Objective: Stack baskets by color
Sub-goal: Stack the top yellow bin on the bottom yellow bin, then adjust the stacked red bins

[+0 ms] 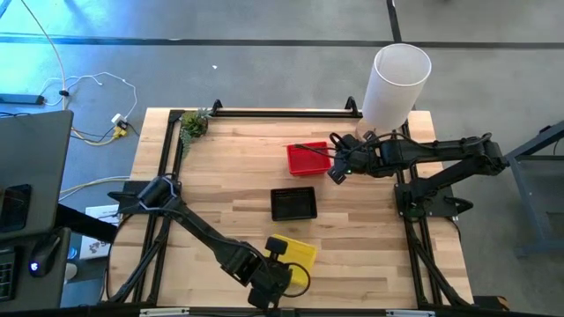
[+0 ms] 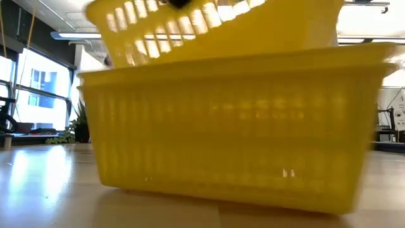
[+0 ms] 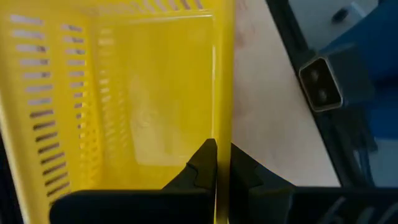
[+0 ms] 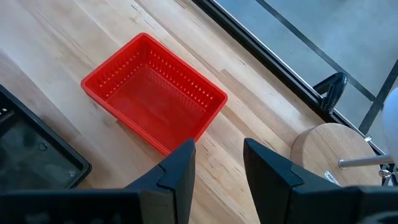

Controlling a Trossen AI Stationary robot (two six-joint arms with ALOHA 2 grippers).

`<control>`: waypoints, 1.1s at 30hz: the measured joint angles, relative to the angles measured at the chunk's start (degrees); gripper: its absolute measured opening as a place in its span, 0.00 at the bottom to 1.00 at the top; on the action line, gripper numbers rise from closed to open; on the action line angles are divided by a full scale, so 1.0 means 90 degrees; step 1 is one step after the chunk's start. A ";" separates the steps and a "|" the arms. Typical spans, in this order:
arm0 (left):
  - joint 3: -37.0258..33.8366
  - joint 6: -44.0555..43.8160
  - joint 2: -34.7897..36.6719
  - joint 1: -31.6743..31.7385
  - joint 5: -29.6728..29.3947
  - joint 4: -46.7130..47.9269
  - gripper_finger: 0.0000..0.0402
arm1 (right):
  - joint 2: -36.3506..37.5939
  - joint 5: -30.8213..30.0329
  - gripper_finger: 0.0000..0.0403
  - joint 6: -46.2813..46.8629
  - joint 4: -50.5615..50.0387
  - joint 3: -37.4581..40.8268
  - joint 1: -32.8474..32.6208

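A yellow basket [image 2: 234, 126] stands on its bottom at the table's near edge. A second yellow basket [image 2: 209, 25] hangs tilted just above it, its lower part hidden behind the first one's rim. My left gripper [image 3: 216, 158] is shut on this upper basket [image 1: 298, 254]. A red basket [image 4: 152, 93] and a black basket [image 1: 293, 204] sit on the table's middle. My right gripper [image 4: 217, 155] hovers open over the table just right of the red basket [image 1: 308, 158], touching nothing. My left gripper pinches one side wall [image 3: 219, 134] of the upper yellow basket at its rim, one finger inside the basket and one outside. The fingers slant down from the table's near side. The basket hangs tilted over the lower yellow one; whether the two touch, I cannot tell.
A tall white cylinder [image 1: 397, 84] stands at the far right corner, and a small green plant [image 1: 194, 123] at the far left corner. A black frame rail [image 1: 282, 112] runs along the far edge. Bare wood lies left of the baskets.
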State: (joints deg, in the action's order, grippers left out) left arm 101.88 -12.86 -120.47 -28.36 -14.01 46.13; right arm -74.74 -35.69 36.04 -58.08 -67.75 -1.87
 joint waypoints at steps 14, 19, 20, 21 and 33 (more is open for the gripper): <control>-0.0004 0.0102 -0.0145 0.0041 0.0038 0.0154 0.03 | 0.0000 0.0037 0.30 0.0004 -0.0017 0.0000 0.0000; -0.0004 0.0335 -0.0145 0.0041 -0.0011 0.0209 0.09 | 0.0000 0.0037 0.30 0.0002 -0.0020 0.0000 0.0000; -0.0004 0.0335 -0.0145 0.0041 -0.0012 0.0213 0.11 | 0.0000 0.0037 0.30 0.0002 -0.0017 0.0000 0.0000; -0.0004 0.0335 -0.0145 0.0041 -0.0011 0.0223 0.13 | 0.0000 0.0037 0.30 0.0004 -0.0018 0.0000 0.0000; -0.0004 0.0333 -0.0074 0.0041 0.0691 0.0372 0.30 | 0.0000 0.0113 0.30 0.0002 -0.0027 0.0000 0.0000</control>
State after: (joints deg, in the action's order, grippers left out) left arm 101.84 -9.87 -121.14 -27.99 -7.79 49.48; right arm -74.74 -34.67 36.05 -58.33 -67.75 -1.87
